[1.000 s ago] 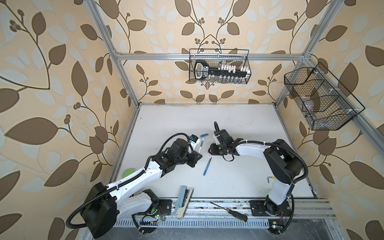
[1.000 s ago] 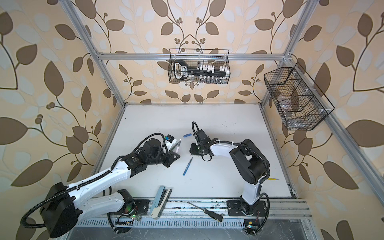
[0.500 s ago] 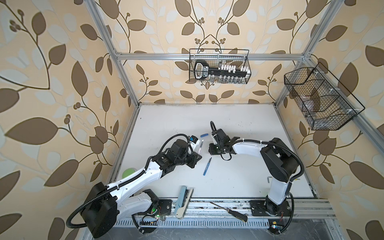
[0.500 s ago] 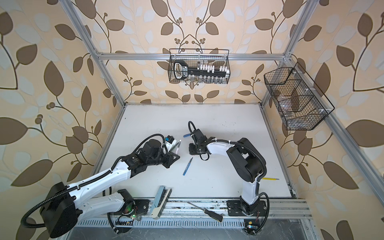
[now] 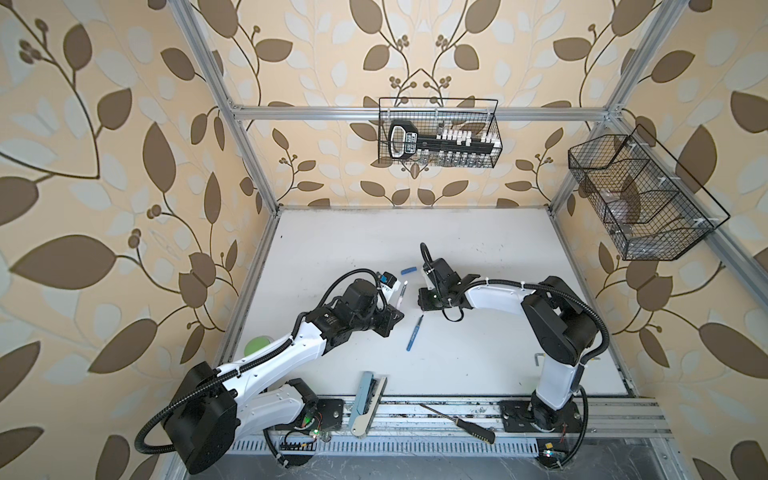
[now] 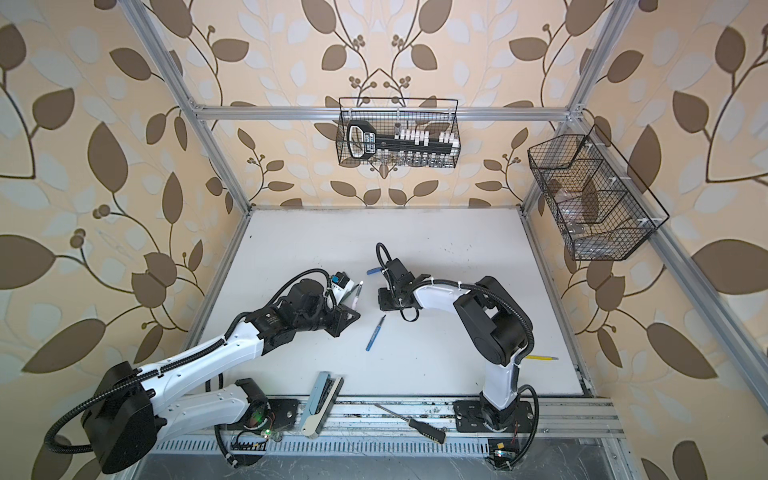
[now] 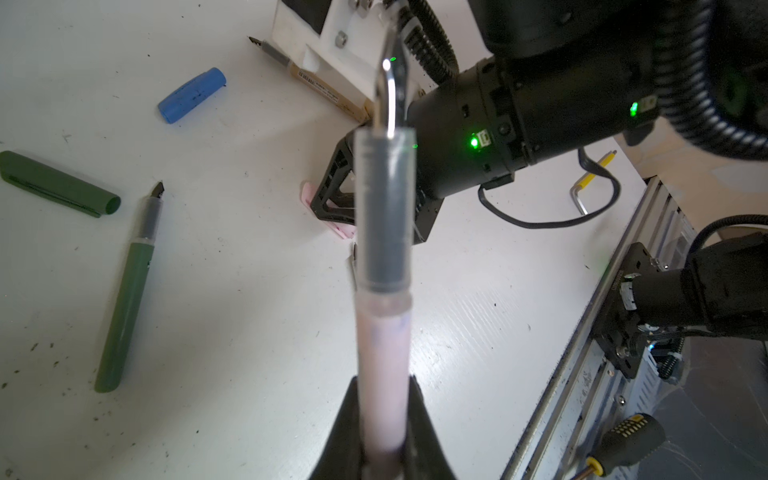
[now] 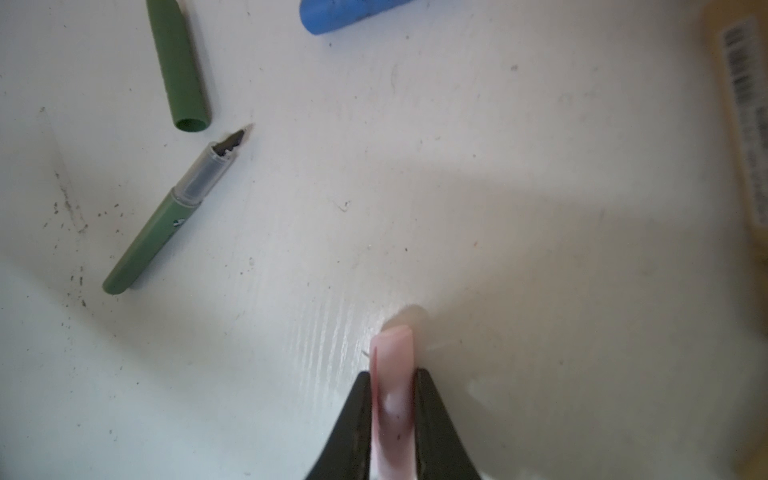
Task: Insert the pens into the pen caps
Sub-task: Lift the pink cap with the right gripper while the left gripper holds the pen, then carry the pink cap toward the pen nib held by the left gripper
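My left gripper (image 7: 384, 382) is shut on the pale pink pen (image 7: 384, 332), whose dark tip points toward the right arm. In both top views that pen (image 5: 401, 295) (image 6: 356, 295) is held above the table. My right gripper (image 8: 392, 378) (image 5: 423, 305) is down at the table, shut on the pale pink cap (image 8: 395, 365). On the table lie a green pen (image 7: 126, 299), a green cap (image 7: 58, 183), a blue cap (image 7: 192, 95) (image 5: 408, 270), a tan pen (image 7: 324, 91) and a blue pen (image 5: 414, 333) (image 6: 375, 332).
A black-handled screwdriver (image 5: 457, 424) and a grey-blue tool (image 5: 365, 399) lie on the front rail. A yellow hex key (image 6: 540, 357) lies beside the right arm's base. Wire baskets (image 5: 438, 137) (image 5: 640, 199) hang on the back and right walls.
My right gripper's jaws have closed on the pink cap. The left arm holds the pink pen as before.
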You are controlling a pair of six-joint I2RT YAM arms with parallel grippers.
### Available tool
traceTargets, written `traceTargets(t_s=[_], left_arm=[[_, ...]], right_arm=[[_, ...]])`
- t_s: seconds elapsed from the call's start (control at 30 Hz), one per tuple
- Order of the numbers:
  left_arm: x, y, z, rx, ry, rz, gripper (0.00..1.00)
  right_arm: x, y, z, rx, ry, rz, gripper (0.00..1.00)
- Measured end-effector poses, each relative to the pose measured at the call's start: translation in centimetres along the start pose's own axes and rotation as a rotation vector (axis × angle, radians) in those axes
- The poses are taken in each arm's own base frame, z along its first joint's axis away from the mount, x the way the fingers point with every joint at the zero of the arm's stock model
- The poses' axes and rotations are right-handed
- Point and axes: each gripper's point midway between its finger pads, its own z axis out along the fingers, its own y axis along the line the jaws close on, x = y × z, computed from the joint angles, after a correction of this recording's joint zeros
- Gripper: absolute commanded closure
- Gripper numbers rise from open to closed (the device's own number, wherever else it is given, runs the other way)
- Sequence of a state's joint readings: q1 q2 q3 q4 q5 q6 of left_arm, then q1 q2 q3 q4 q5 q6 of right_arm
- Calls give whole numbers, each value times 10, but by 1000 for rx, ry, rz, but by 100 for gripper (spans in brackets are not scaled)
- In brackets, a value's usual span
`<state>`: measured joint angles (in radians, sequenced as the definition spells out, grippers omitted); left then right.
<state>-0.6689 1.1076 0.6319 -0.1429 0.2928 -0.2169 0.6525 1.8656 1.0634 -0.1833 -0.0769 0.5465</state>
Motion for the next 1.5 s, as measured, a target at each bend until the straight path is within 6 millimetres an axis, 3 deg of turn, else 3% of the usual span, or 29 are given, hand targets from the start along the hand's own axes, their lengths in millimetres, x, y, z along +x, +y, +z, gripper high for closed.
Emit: traceTargets(t_s=[0.2,0.37,0.73,1.07,1.23,1.5], left_arm=[[0,-2,2,13,2,1,86],[-1,-2,5,18,2,1,86],[2,-6,19,58,24,4,86],[-6,-19,23,107,22,30,86],[-13,-22,23,117,6,40,86],[-14,-23,23,121,1,42,86]], right_arm=[[0,0,-2,-12,-18,-2,85],[4,-7,-22,-34,-71,18,86],[-59,9,-116,-303,-497,158,88],[-97,42,-168,-576,-698,207,88],[-104,58,-180,-696,-728,213,88],[-96,62,-177,-747,-713,215,87]])
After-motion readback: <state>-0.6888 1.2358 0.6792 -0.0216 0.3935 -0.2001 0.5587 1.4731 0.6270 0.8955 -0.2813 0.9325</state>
